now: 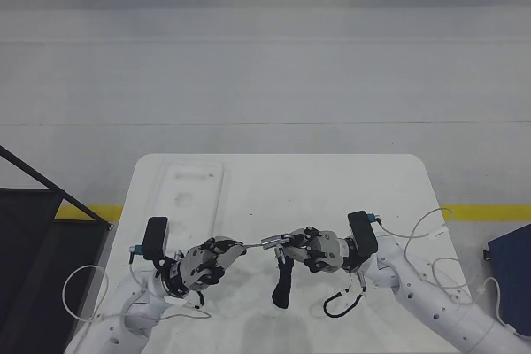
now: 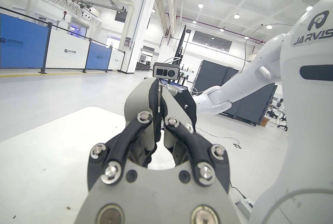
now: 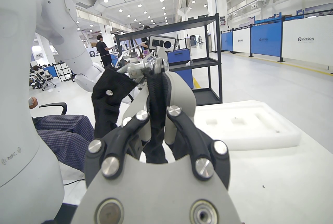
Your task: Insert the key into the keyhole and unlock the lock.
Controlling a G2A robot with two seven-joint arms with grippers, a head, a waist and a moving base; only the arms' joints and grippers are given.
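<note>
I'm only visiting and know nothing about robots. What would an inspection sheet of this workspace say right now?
Surface: white table.
Job's things: key points at the metal lock; cannot tell whether it is inserted.
Clutter: white foam tray at the table's far left; black strap hanging below the lock.
Grippers: left gripper shut on the key; right gripper shut on the lock.
Cables: black cable looped beside the right arm; white cables along it.
Surroundings: yellow floor line; black shelf rack.
</note>
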